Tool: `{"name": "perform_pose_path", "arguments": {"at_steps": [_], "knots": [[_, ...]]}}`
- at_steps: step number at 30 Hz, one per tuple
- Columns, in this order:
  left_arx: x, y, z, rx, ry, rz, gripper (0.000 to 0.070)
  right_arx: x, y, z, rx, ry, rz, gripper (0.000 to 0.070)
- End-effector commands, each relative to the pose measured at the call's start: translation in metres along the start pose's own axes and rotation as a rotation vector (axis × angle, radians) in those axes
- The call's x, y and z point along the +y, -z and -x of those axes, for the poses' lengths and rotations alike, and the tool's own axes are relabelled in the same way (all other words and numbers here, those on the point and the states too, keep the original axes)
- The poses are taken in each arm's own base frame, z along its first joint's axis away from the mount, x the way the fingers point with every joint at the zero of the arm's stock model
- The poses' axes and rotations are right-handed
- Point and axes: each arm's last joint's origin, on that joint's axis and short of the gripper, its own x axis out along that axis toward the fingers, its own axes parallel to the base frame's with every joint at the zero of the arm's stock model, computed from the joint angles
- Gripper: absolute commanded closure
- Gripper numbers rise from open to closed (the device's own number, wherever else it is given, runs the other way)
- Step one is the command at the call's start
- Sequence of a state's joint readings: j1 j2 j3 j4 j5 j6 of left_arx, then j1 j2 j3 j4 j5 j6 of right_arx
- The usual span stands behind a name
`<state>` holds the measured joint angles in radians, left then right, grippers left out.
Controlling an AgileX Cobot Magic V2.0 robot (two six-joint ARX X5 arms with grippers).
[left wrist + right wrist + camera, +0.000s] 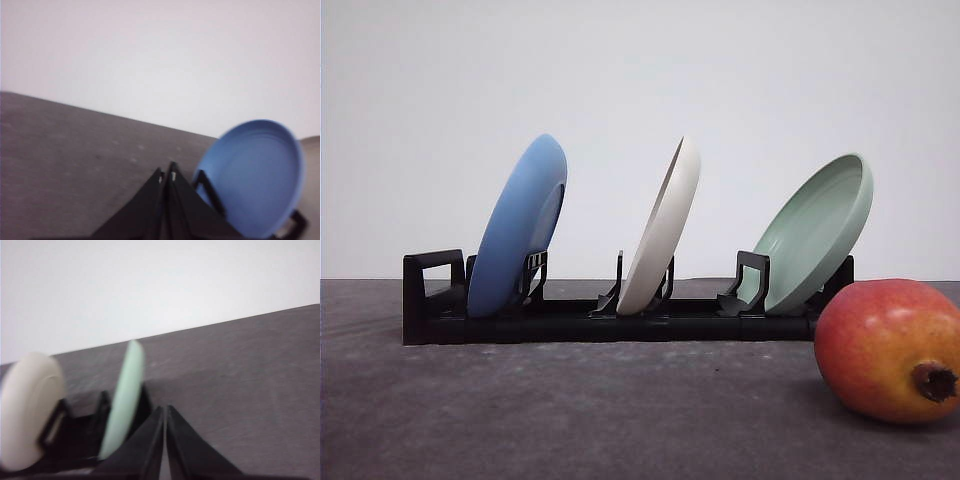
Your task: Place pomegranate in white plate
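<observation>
On the dark grey table (570, 410), which spreads across the lower part of the front view beneath a plain pale wall, a long black plate rack (620, 320) runs from about nine o'clock to three o'clock of the scene's centre. Three plates stand on edge in its slots, all tilted with their tops leaning toward one o'clock. The blue plate (518, 228) sits at the nine o'clock end, the white plate (662, 228) stands in the middle slot, and the pale green plate (817, 230) leans at the three o'clock end with its hollow face toward the camera. The plates are apart from one another. The pomegranate (885, 348) lies on the table at about four o'clock of the scene's centre, nearer the camera than the rack and just in front of the green plate's end; its skin is red blending to orange-yellow, and its dark calyx stub points toward the camera and slightly to three o'clock. It is well apart from the white plate. In the left wrist view the left gripper (167, 176) has its black fingers pressed together at the tips, pinching nothing, with the blue plate just beside them. In the blurred right wrist view the right gripper (164, 411) likewise has its fingers pressed together on nothing, beside the green plate's edge.
</observation>
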<state>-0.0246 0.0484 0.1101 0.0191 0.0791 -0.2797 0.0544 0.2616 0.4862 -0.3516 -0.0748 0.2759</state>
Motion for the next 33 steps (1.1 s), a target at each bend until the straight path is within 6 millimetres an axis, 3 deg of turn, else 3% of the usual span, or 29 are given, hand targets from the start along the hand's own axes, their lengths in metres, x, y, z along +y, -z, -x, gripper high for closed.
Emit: {"name": "perform_pose_path", "arguments": {"at_steps": [1,8,13,17,22,30,31,33], "knots": [[-0.006,-0.019,0.002,0.000,0.015,0.021,0.0699,0.006,-0.016,0.000,0.035,-0.036,0.026,0.0696],[-0.029,-0.081,-0.010,0.149,0.181,0.038,0.0699,0.022,-0.052,-0.011,0.213,-0.249,0.145,0.0696],[-0.046,-0.123,-0.035,0.292,0.382,0.061,0.0699,0.031,-0.068,-0.022,0.253,-0.443,0.165,0.0696],[-0.056,-0.141,-0.058,0.385,0.586,0.031,0.0699,0.036,-0.075,-0.029,0.285,-0.574,0.150,0.0696],[-0.063,-0.144,-0.083,0.464,0.734,-0.006,0.0700,0.038,-0.076,-0.034,0.310,-0.651,0.134,0.0696],[-0.062,-0.128,-0.105,0.559,0.747,0.041,0.0699,0.038,-0.076,-0.034,0.308,-0.644,0.136,0.0690],[-0.062,-0.126,-0.107,0.570,0.744,0.046,0.0690,0.038,-0.076,-0.034,0.308,-0.644,0.136,0.0666],[-0.061,-0.123,-0.110,0.586,0.739,0.054,0.0581,0.038,-0.076,-0.035,0.309,-0.644,0.136,0.0533]]}}
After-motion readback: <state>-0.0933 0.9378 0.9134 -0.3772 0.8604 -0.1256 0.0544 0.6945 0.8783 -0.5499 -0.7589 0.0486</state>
